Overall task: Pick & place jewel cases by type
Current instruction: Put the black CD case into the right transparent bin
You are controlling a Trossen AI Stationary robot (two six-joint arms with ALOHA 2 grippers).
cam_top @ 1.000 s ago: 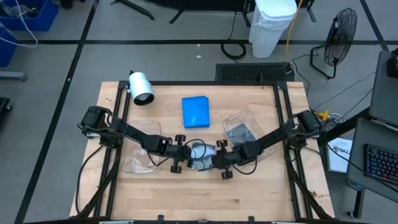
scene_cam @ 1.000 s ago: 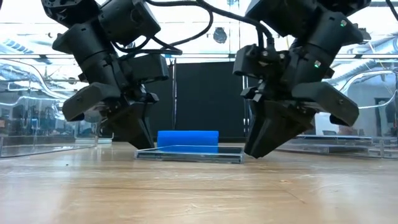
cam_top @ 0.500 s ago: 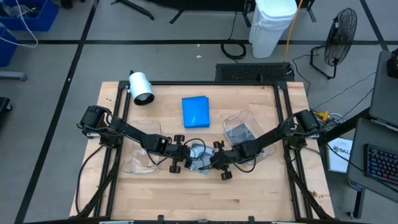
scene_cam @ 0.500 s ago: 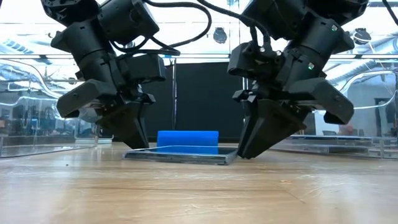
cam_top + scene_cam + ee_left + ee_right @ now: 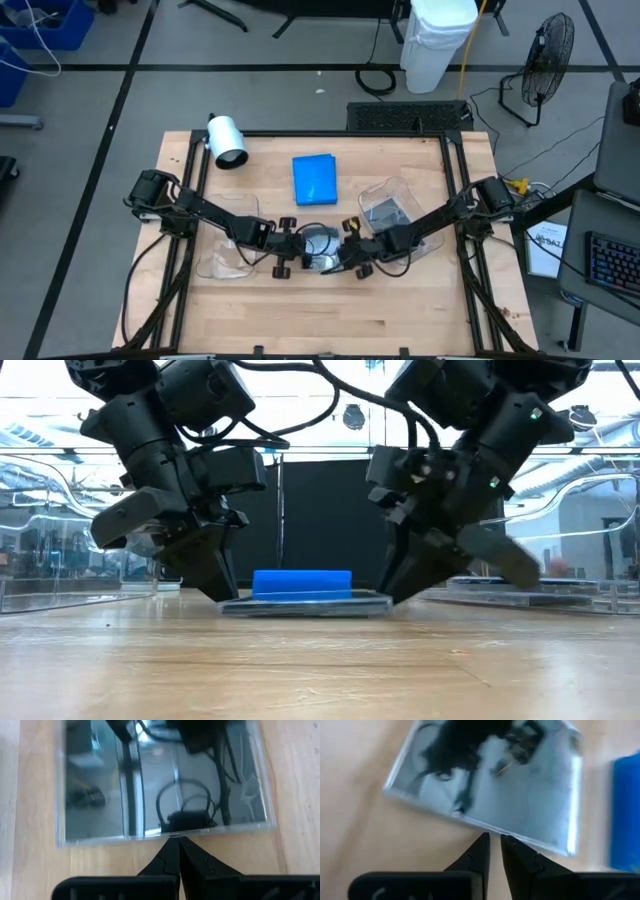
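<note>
Grey see-through jewel case (image 5: 305, 603) lies flat mid-tabletop (image 5: 400, 310), pinched edge to edge between both end effectors. Left end effector (image 5: 176, 846) is together at one edge; right end effector (image 5: 495, 842), narrowing over the last second, is nearly together against the opposite edge, probably readying a lift.

Overhead looks straight down, low looks level across; both wrist cameras closely share the grey jewel case (image 5: 165, 780).
</note>
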